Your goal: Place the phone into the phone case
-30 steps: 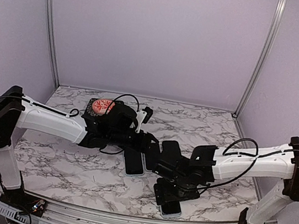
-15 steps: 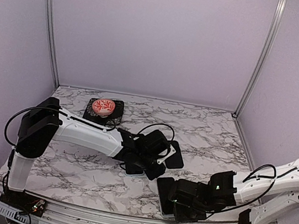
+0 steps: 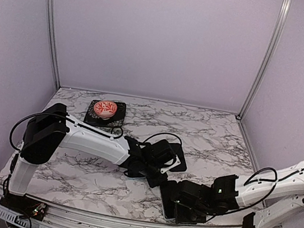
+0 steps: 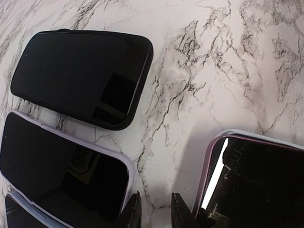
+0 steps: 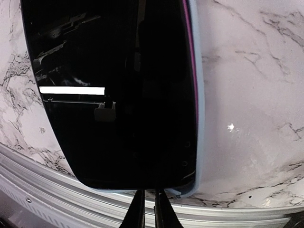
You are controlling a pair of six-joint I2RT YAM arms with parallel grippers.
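Two robot arms reach low over a marble surface [image 3: 77, 166]. The right pincer [image 5: 148, 209], fingertips nearly closed and holding nothing, rests at the edge of a phone [image 5: 109, 90] seated in its pale case [image 5: 195, 118], directly ahead. The left pincer [image 4: 153, 213], also narrow, hovers between other phones. Seating looks nearly finished; pressing the corners flush likely comes next.

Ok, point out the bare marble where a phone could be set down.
Free: the back right of the table, beyond the right gripper, and the front left strip below the left arm. Crowded: the centre around the left gripper and the phones, plus the bowl at back left.
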